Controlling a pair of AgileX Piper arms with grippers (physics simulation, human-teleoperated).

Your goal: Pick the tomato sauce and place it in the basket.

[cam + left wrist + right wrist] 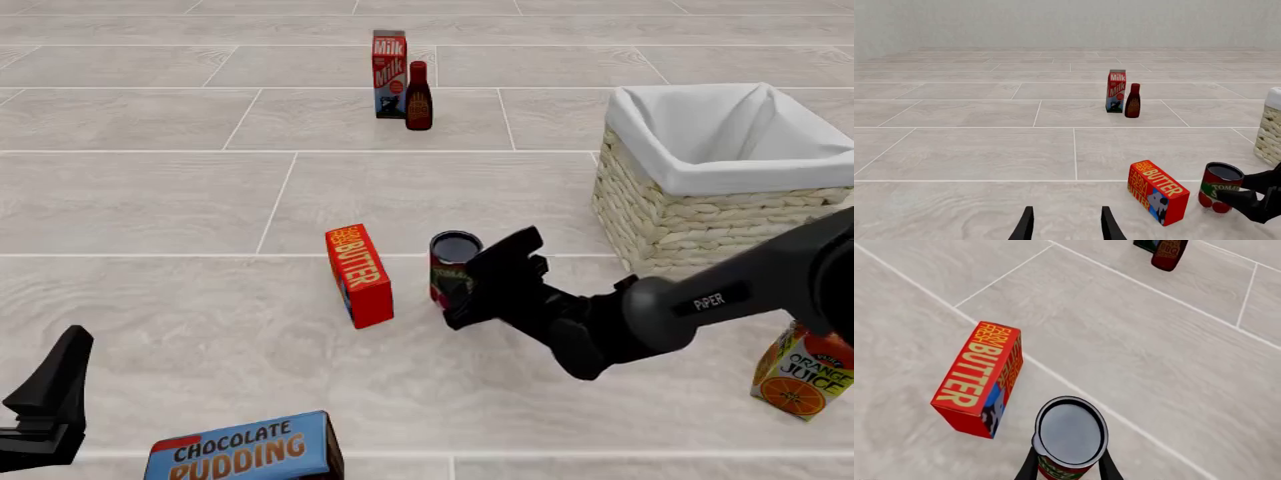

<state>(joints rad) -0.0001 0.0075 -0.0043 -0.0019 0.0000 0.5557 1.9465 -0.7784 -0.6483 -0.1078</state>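
Tomato sauce: the small cylindrical can with a red label, green band and dark grey metal top (453, 265) stood upright on the pale tiled desk surface (160, 200), near its middle, just beside the butter box and well apart from the basket.
Right gripper: the black right gripper (1069, 466) reached in from the right edge; its two fingers (1029, 467) sat on either side of the can, closed to about the can's width. In the right wrist view both fingers touched the label. The can's base appeared to rest on the surface; whether it was lifted could not be told.
Left gripper: the black left gripper (1066, 225) was low at the near left corner, fingers parted with nothing between them.
Basket: the large square pale woven wicker basket with a white cloth lining (667, 215) stood toward the right edge, beyond the right arm.
Butter box: the red-orange carton with yellow lettering (359, 275) lay on its side just left of the can, not touching it.
Far edge: a red and white milk carton (388, 60) and a dark brown-red bottle (419, 97) stood side by side.
Near edge: a blue chocolate pudding box (240, 450) lay at the near edge; an orange juice carton (801, 375) stood at the near right.
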